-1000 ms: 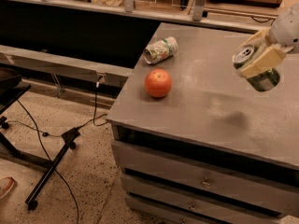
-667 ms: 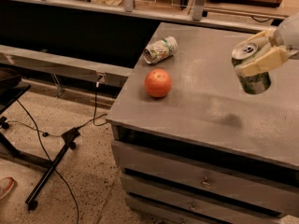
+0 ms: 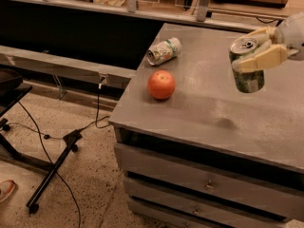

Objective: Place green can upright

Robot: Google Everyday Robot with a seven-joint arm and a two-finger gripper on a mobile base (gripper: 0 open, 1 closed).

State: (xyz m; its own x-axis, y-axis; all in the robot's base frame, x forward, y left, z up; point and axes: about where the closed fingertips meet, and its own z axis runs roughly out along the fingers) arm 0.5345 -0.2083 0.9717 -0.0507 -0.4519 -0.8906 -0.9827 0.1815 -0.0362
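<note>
The green can (image 3: 248,80) hung in the air above the right side of the grey cabinet top (image 3: 209,106), clear of the surface. The gripper (image 3: 251,51) had its pale fingers (image 3: 264,58) clamped across the can's upper half. The can's pale label markings were too small to read. A second before, the can leaned well over with its silver top turned left; now it stood almost upright and had shifted slightly left. The orange (image 3: 161,84) and the paler can (image 3: 164,51), which lay on its side just behind the orange, had not moved. The cabinet's drawers (image 3: 204,184) were shut, their contents hidden.
</note>
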